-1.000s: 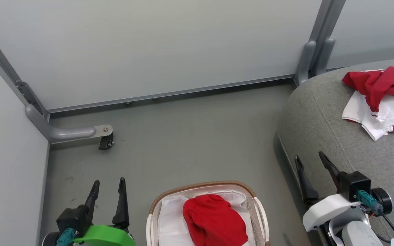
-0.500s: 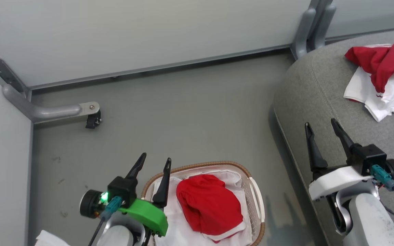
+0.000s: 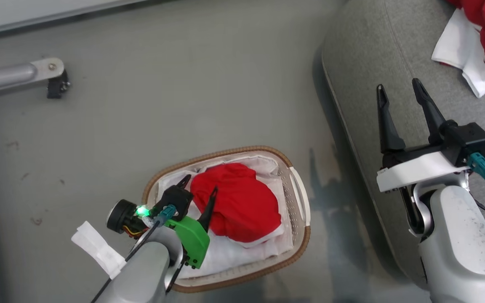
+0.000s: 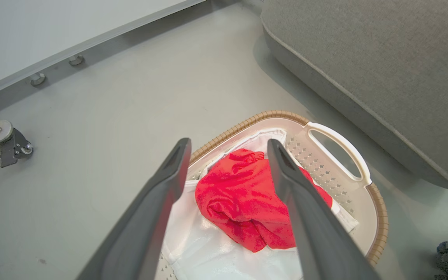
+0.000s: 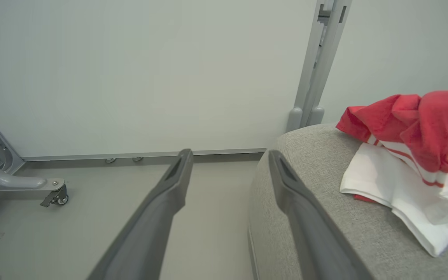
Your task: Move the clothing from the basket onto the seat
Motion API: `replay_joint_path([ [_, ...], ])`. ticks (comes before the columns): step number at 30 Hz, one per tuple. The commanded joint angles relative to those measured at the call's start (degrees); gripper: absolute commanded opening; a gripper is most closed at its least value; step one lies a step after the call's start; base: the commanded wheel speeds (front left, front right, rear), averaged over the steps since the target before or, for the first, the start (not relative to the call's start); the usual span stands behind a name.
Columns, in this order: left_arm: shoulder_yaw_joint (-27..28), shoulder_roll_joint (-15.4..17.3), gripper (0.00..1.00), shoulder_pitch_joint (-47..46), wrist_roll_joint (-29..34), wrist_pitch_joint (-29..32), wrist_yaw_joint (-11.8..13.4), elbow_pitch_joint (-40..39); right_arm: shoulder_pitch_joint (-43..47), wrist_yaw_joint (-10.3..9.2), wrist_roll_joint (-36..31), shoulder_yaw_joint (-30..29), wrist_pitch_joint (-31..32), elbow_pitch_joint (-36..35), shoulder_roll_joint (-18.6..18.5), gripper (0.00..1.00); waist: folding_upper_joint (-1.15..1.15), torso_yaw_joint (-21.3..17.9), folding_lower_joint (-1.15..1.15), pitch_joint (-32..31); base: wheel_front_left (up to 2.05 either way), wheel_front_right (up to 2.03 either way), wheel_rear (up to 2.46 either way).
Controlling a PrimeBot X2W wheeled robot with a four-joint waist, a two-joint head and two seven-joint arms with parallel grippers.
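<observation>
The plain red garment (image 3: 236,202) lay bunched in the basket (image 3: 299,198), resting on the white lining cloth (image 3: 230,252) and filling most of the middle. Nothing had hold of it. The basket stood on the grey floor (image 3: 183,84), just beside the rounded flank of the seat (image 3: 394,50) but not touching it, as far as I could tell.

The left gripper (image 3: 200,183) hung over the basket's near end, its two dark fingers spread apart with nothing between them. From its own wrist view the red cloth showed in the gap and lower down. One fingertip looked close to the garment's edge, though I could not tell whether it touched.

On the seat lay the jersey (image 3: 470,54), crumpled, red folds heaped over a white sleeve with striped trim, well in from the cushion's edge. The right gripper (image 3: 397,84) hovered over the seat's near side, well short of the jersey, fingers spread and empty.

I judged the job about half done: one piece was on the seat and one was left in the basket. The left arm seemed poised for that second pick, which would need the fingers lowered into the bundle and closed on a good fold, clear of the lining.
</observation>
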Motion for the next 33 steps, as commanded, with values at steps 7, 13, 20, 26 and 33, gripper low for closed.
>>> replay_joint_path([
  [7,1.51,0.44,1.0,-6.16,-3.77,0.1,-0.23,11.8,-3.57,-0.06,2.79,2.38,-0.1,-1.11,-0.09,1.0,0.0,-8.53,0.0,14.49,0.0,0.0,0.0],
  [13,2.0,0.74,1.0,-10.1,-4.53,0.04,1.31,17.24,-5.36,-0.06,4.28,3.64,-0.1,-1.91,-0.09,1.0,0.0,-10.26,0.0,18.03,0.0,0.0,0.0],
  [20,3.76,1.83,1.0,-14.3,-5.81,0.75,6.55,21.57,-6.71,-0.06,5.73,5.25,-0.1,-2.49,-0.09,1.0,0.0,-11.51,0.0,20.23,0.0,0.0,0.0],
  [26,5.02,2.68,1.0,-15.86,-6.93,2.2,9.53,23.25,-7.11,-0.07,6.97,6.63,-0.1,-2.64,-0.12,1.0,0.0,-12.42,0.0,21.25,0.0,0.0,0.0],
  [33,5.18,2.93,0.96,-15.45,-8.18,3.7,8.8,24.24,-7.2,-0.06,7.97,7.46,-0.1,-2.58,-0.12,1.0,0.0,-13.34,0.0,22.12,0.0,0.0,0.0],
])
